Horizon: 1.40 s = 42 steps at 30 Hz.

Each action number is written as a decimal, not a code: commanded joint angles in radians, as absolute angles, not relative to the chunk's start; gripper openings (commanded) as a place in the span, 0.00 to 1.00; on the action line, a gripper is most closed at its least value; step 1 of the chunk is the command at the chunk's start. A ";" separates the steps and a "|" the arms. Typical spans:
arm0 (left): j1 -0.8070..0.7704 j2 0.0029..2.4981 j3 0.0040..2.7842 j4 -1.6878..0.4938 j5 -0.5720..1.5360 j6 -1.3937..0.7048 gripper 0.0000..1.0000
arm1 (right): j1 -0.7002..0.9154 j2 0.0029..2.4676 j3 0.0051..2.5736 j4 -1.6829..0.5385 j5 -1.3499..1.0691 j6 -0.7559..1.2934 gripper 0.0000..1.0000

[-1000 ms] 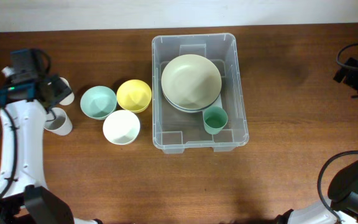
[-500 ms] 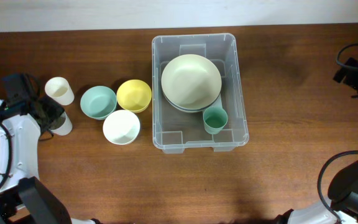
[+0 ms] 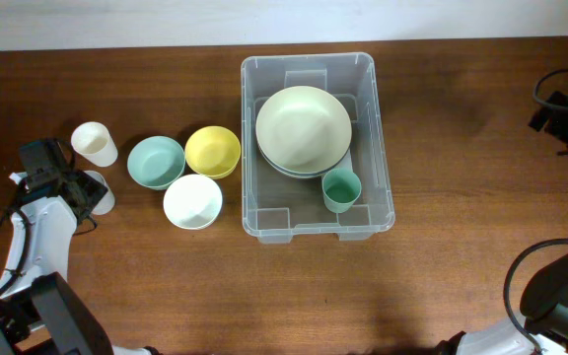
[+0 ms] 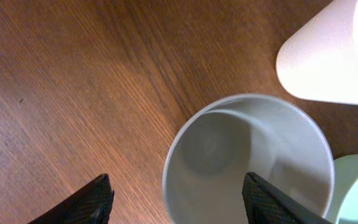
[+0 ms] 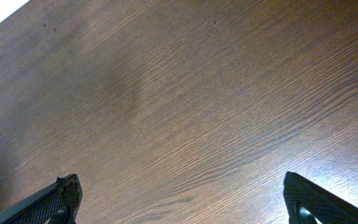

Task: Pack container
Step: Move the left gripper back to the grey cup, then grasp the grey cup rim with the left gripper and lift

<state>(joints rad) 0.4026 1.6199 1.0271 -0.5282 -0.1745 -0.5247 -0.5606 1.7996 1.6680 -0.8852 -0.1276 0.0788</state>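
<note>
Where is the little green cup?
In the overhead view, the green cup sits inside the container, in its lower right part, just below the pale green plate.

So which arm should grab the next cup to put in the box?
Left, probably. The left gripper, open, hangs right over the white cup, while the right gripper sees only bare table, far from it.

clear container (image 3: 307,61), teal bowl (image 3: 156,162), yellow bowl (image 3: 212,151)
</note>
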 commanded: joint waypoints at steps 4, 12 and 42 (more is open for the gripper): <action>0.410 1.622 1.019 -0.492 -0.160 -0.535 0.66 | -0.562 1.776 1.683 -0.884 -0.119 0.083 0.99; 0.410 1.692 1.019 -0.471 -0.154 -0.535 0.51 | -0.562 1.776 1.683 -0.884 -0.119 0.083 0.99; 0.307 1.080 1.023 -0.353 0.405 -0.457 0.01 | -0.562 1.776 1.683 -0.884 -0.119 0.083 0.99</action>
<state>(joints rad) 0.3813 1.1240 1.0195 -0.4168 0.1692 -0.5190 -0.5606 1.7996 1.6680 -0.8852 -0.1276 0.0788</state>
